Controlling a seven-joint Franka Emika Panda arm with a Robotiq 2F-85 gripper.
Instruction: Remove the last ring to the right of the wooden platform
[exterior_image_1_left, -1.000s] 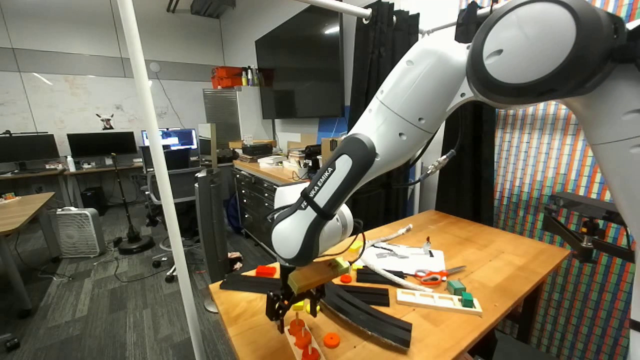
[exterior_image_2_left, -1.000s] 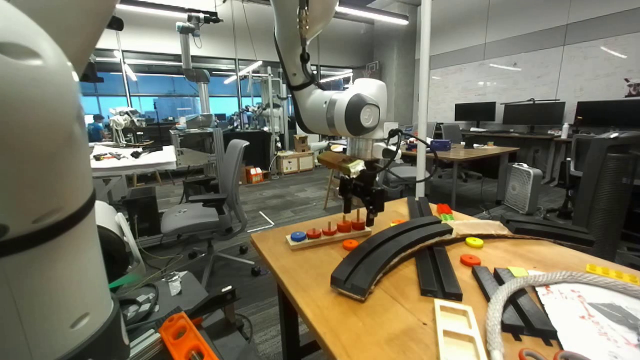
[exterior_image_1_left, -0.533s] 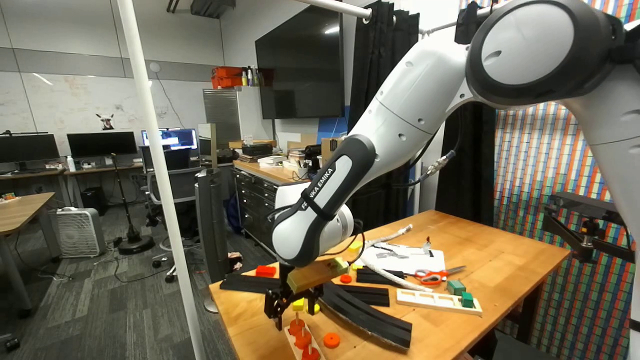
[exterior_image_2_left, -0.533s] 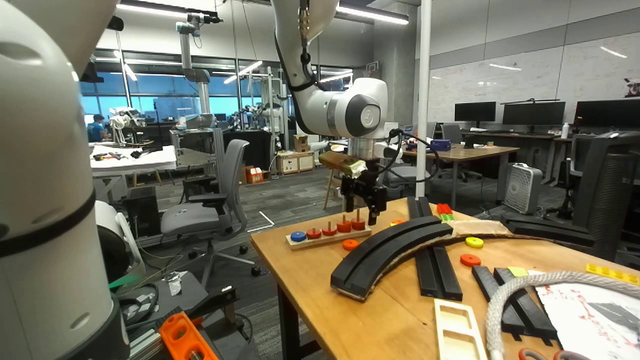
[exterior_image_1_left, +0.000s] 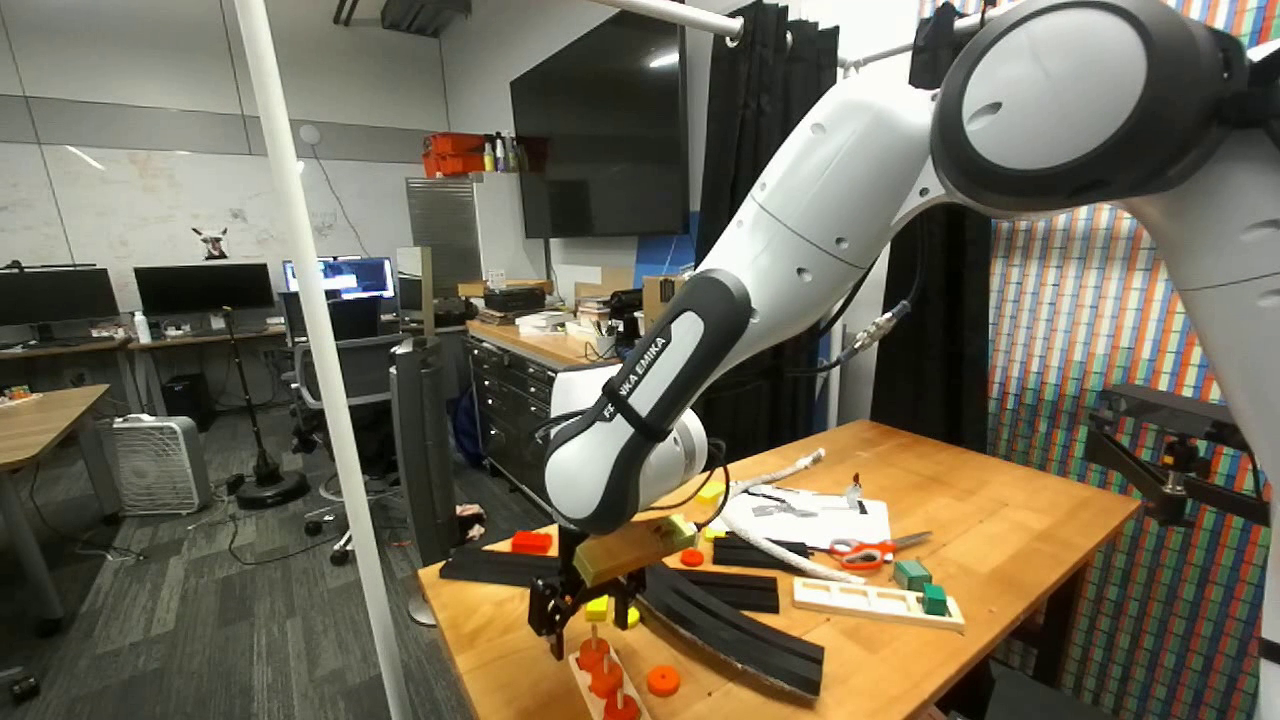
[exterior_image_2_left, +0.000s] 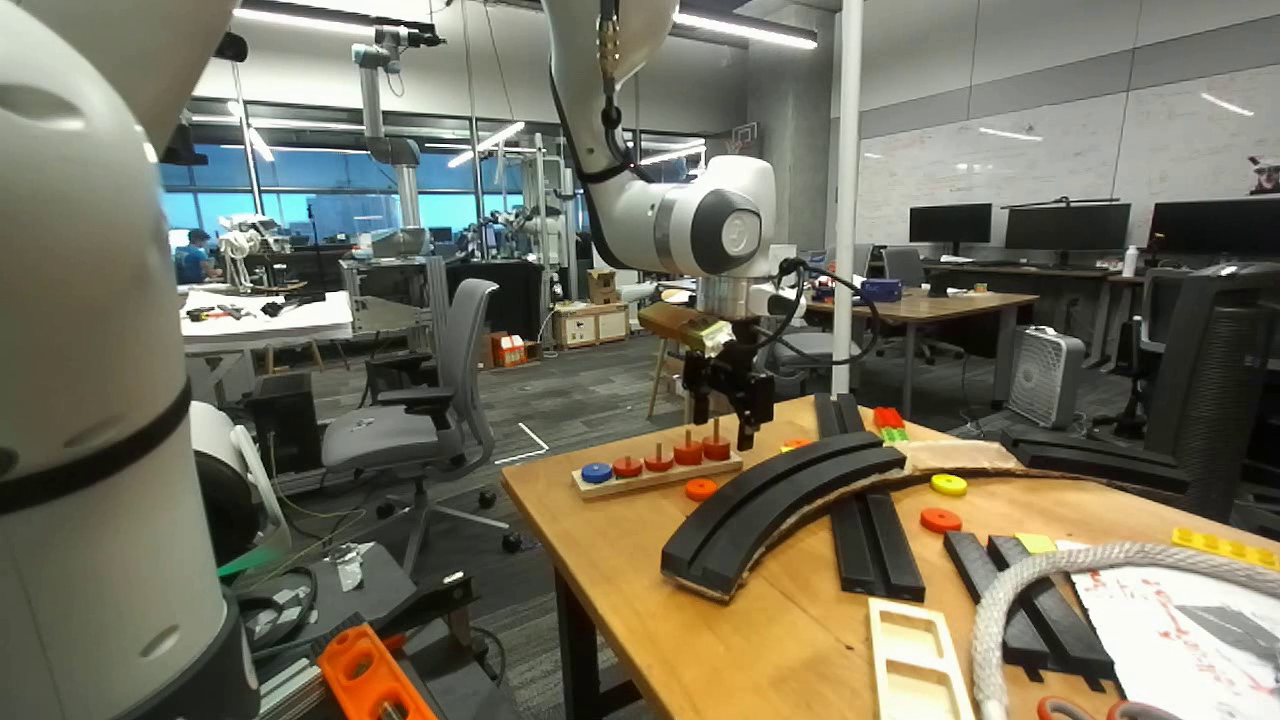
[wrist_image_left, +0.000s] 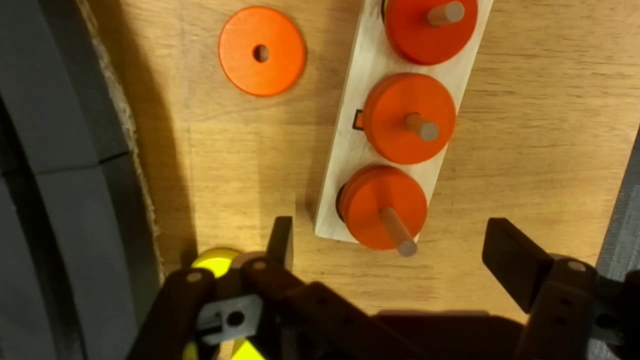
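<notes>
The wooden platform (exterior_image_2_left: 660, 480) lies on the table, with rings on upright pegs. It also shows in the wrist view (wrist_image_left: 340, 155). The end ring (wrist_image_left: 382, 202) is orange-red, looks like a stack, and sits on the tallest peg; it shows in both exterior views (exterior_image_2_left: 716, 450) (exterior_image_1_left: 593, 655). More orange-red rings and a blue ring (exterior_image_2_left: 596, 472) sit along the platform. A loose orange ring (wrist_image_left: 261, 52) lies flat on the table beside it. My gripper (wrist_image_left: 392, 227) is open and empty above the platform's end, the end peg appearing between its fingers (exterior_image_2_left: 723, 428).
A curved black track piece (exterior_image_2_left: 780, 510) lies beside the platform, with straight black pieces (exterior_image_2_left: 875, 545) beyond. A yellow disc (exterior_image_2_left: 948, 485), a red disc (exterior_image_2_left: 940, 520), a cream tray (exterior_image_1_left: 878, 604), a rope (exterior_image_1_left: 770, 545) and orange scissors (exterior_image_1_left: 862, 553) are also on the table.
My gripper has shifted very slightly away from the platform's end, then stays almost still. The rings and platform have not moved.
</notes>
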